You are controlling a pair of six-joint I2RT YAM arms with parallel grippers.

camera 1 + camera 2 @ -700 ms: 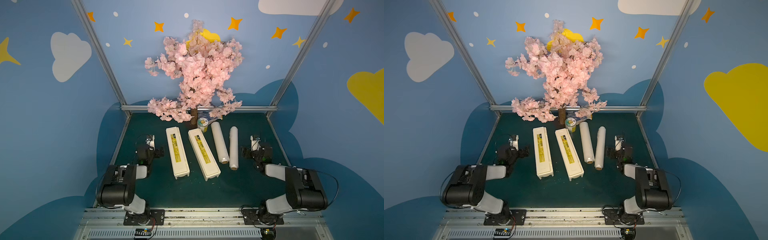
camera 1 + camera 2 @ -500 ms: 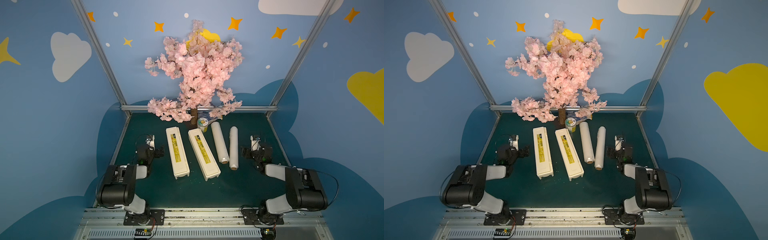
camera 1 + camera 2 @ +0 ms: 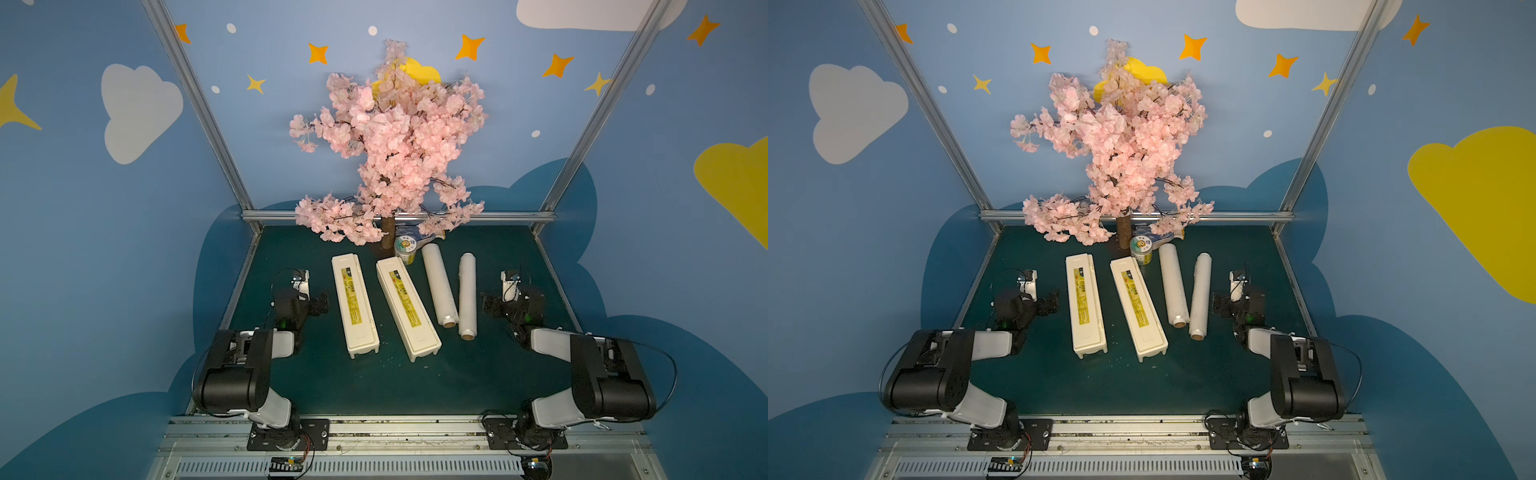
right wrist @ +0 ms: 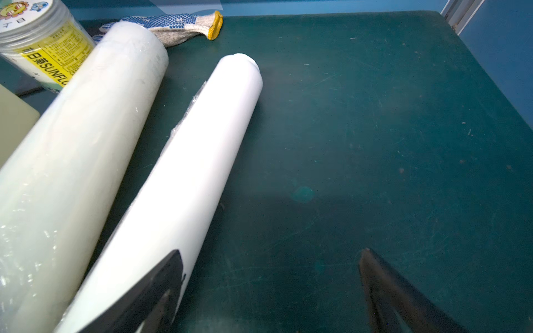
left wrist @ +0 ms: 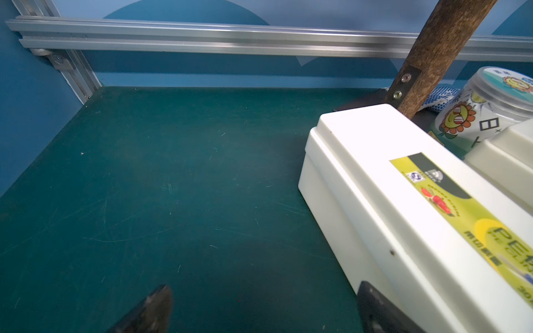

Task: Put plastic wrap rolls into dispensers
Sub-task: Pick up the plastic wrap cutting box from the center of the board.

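Observation:
Two cream dispensers lie side by side on the green mat with their lids shut, the left dispenser (image 3: 354, 305) (image 3: 1085, 305) (image 5: 403, 201) and the right dispenser (image 3: 407, 307) (image 3: 1138, 307) (image 5: 507, 155). To their right lie two plastic wrap rolls, the thicker roll (image 3: 439, 289) (image 3: 1173, 286) (image 4: 86, 144) and the slimmer roll (image 3: 467, 295) (image 3: 1200, 297) (image 4: 196, 161). My left gripper (image 3: 319, 302) (image 3: 1051, 302) (image 5: 265, 288) is low and open just left of the left dispenser, holding nothing. My right gripper (image 3: 488, 305) (image 3: 1219, 305) (image 4: 271, 252) is open and empty beside the slimmer roll.
A pink blossom tree (image 3: 388, 141) stands at the back, its trunk (image 5: 432, 57) behind the dispensers. A green-and-white can (image 3: 405, 248) (image 4: 43, 34) and a dotted work glove (image 4: 173, 24) lie at the rolls' far ends. Aluminium frame rails (image 5: 202, 37) bound the mat.

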